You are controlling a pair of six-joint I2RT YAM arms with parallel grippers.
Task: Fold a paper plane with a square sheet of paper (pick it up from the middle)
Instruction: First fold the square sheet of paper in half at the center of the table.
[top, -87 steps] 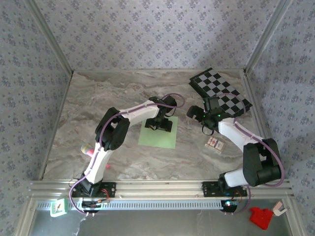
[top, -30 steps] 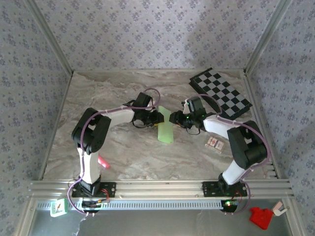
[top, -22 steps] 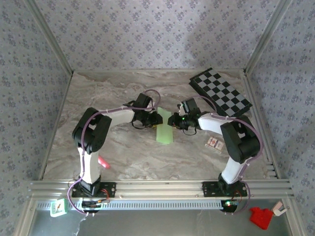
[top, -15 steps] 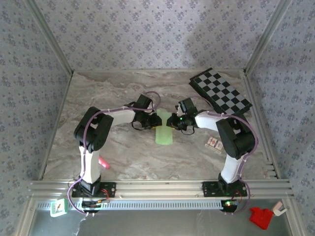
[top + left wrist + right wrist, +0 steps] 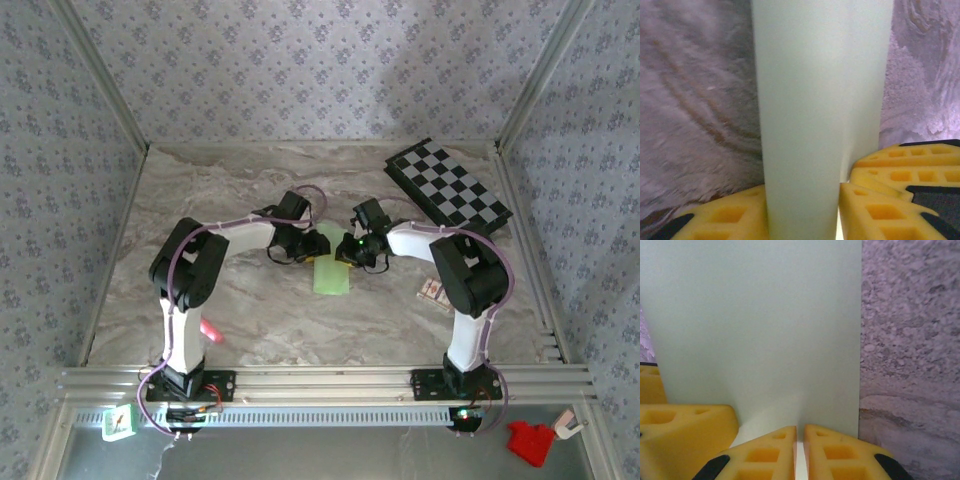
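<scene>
Closing in from the right, the right gripper (image 5: 350,250) now sits against the square sheet of paper (image 5: 331,272), where a few seconds back it hung out by the chequered board (image 5: 450,190). The paper, flat and square then, is now doubled into a narrow strip near the middle of the table (image 5: 250,310), between the two grippers. The right gripper's fingers (image 5: 770,452) are pinched almost together on the paper's edge. The left gripper (image 5: 303,248) has a yellow pad (image 5: 720,220) on either side of the strip; whether it presses, I cannot tell.

Toward the near-left corner, a pink marker (image 5: 210,331) lies beside the left arm. A small patterned card (image 5: 432,291) lies toward the right edge, by the right arm. The chequered board fills the far-right corner. From above, the strip's far end shows between the two grippers.

The paper is pale green, plain and smooth, with one soft lengthwise fold.
</scene>
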